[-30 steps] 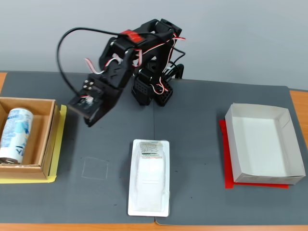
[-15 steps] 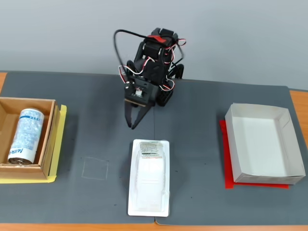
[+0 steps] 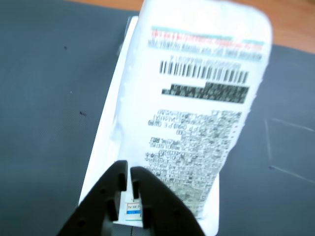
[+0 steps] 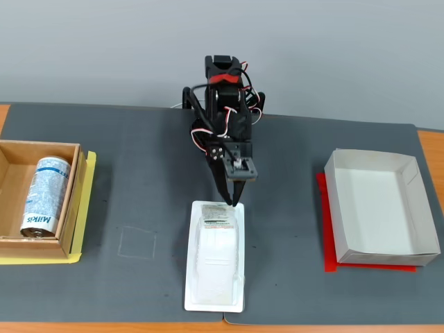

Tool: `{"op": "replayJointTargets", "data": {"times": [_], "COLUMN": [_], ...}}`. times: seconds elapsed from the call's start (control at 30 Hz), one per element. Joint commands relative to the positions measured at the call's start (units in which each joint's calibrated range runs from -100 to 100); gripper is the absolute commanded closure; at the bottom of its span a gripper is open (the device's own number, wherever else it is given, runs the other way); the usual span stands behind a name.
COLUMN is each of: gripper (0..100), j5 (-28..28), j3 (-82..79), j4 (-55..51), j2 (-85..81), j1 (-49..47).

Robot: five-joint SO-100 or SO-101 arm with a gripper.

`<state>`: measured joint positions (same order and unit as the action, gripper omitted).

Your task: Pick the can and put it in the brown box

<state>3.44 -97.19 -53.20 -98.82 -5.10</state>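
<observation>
— So where's the can (image 4: 46, 196)?
— Lying inside the brown box (image 4: 69, 215): white, pale-blue print, dark lettering, silver ends.
— And the gripper (image 4: 231, 202)?
— Clenched, empty, well apart from the box, over the blister tray (image 4: 216, 277).

A wooden counter (image 4: 5, 111) shows at the corners, covered by a dark grey mat (image 4: 139, 152). On the mat, at the left of the fixed view, the brown box (image 4: 69, 208) sits on a yellow sheet (image 4: 87, 208). In the middle lies a white plastic tray (image 4: 215, 270). To the right, a white box (image 4: 378, 208) rests on a red sheet (image 4: 333, 267). The arm's black base (image 4: 225, 114) stands at the back.
</observation>
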Motion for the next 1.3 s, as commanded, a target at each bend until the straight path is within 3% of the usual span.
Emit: {"op": "replayJointTargets", "data": {"times": [0.0,0.27,0.47,0.63,1.27], "gripper": [99,99,99,99,99], "j5": [-0.06,-0.53,-6.67,-8.45,-6.31], "j3": [-1.27,-1.18,4.52,4.61,4.7], "j4": [0.9,-1.27,-20.95,-21.04,-21.3], "j2": [-0.51,-0.59,-1.1,-1.1,-1.18], "j1": [-0.67,-0.59,-0.42,1.2,-1.32]}}
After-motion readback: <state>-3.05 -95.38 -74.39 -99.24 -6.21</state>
